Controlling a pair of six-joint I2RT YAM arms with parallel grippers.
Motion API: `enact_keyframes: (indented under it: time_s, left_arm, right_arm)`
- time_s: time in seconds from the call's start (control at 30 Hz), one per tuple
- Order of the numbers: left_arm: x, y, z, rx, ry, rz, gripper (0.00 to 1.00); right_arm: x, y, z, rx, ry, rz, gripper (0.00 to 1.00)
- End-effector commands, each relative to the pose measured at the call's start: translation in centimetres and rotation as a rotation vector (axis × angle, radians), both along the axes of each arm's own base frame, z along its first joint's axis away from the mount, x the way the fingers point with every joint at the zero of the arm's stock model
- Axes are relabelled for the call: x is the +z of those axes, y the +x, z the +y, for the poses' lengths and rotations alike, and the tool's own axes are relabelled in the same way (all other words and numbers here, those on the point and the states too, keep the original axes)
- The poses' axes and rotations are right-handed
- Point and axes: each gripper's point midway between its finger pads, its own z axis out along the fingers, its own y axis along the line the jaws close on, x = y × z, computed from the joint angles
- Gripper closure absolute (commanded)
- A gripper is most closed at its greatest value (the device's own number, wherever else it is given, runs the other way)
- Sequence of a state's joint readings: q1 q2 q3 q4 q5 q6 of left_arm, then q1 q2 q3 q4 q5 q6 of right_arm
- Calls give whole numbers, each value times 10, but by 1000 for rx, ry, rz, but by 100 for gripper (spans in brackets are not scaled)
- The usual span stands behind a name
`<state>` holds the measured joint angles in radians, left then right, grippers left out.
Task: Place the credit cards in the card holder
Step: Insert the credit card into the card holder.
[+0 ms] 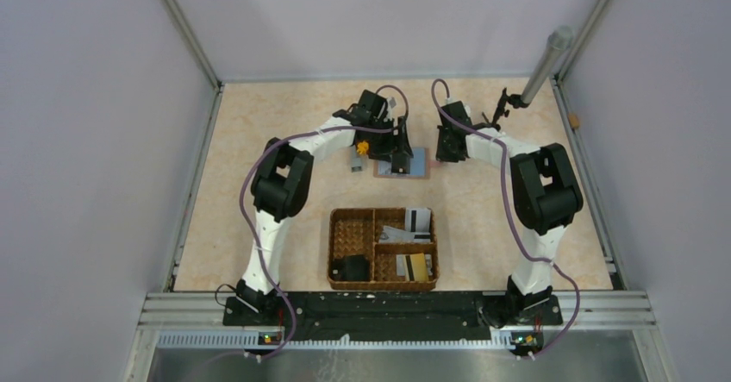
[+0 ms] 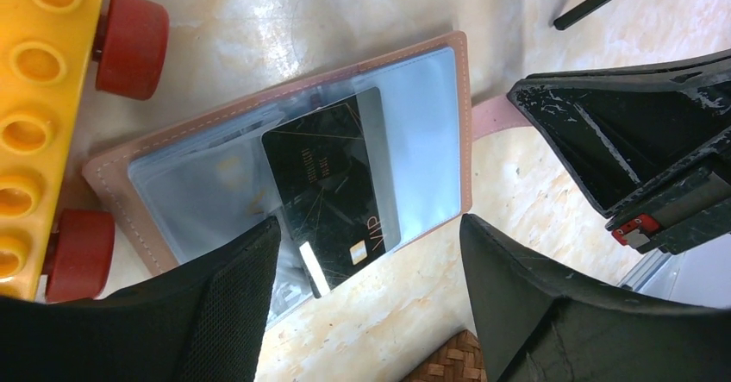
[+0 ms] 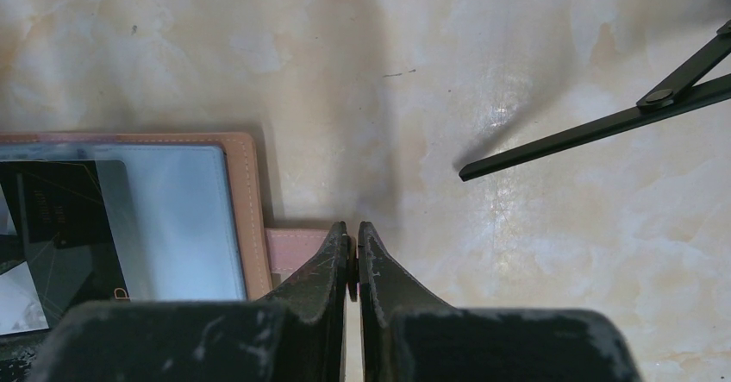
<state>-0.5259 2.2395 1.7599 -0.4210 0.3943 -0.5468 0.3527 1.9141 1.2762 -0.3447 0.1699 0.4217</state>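
The card holder (image 1: 415, 164) lies open on the table, light blue inside with a brown rim (image 2: 464, 115). A black card marked VIP (image 2: 332, 184) sits partly in its clear pocket, its near end sticking out. My left gripper (image 1: 398, 153) hovers open over the holder's near edge (image 2: 369, 225), holding nothing. My right gripper (image 1: 448, 151) is shut (image 3: 353, 231) on the holder's pink strap tab (image 3: 293, 248) at its right side. More credit cards lie in the woven basket: white and black-striped (image 1: 418, 219), grey (image 1: 403, 234), gold (image 1: 417, 266).
The woven basket (image 1: 340, 248) stands in front of the holder and holds a black blocky object (image 1: 351, 267). A yellow toy with red wheels (image 2: 34, 97) and a grey block (image 1: 354, 162) lie left of the holder. A black stand with a grey pole (image 1: 517, 97) is at the back right.
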Motion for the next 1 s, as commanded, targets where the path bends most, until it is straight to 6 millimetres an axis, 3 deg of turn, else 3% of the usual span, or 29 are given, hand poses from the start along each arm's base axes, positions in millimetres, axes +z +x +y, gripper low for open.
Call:
enact_keyframes:
  time_s: [0.0, 0.13, 0.4, 0.6, 0.97]
  left_arm:
    - [12, -2, 20, 26, 61, -11, 23]
    - [14, -5, 23, 33, 75, -11, 24]
    - [41, -5, 13, 12, 4, -94, 22]
    - [28, -8, 8, 3, -18, -50, 23]
    - [10, -10, -11, -13, -87, 11, 36]
  right_arm:
    - [6, 2, -7, -23, -24, -23, 100]
    - [6, 2, -6, -20, -21, -23, 100]
    - [5, 2, -6, -19, -24, -19, 100]
    - [6, 2, -6, -20, -24, -19, 100]
    - [5, 2, -4, -13, -14, -15, 100]
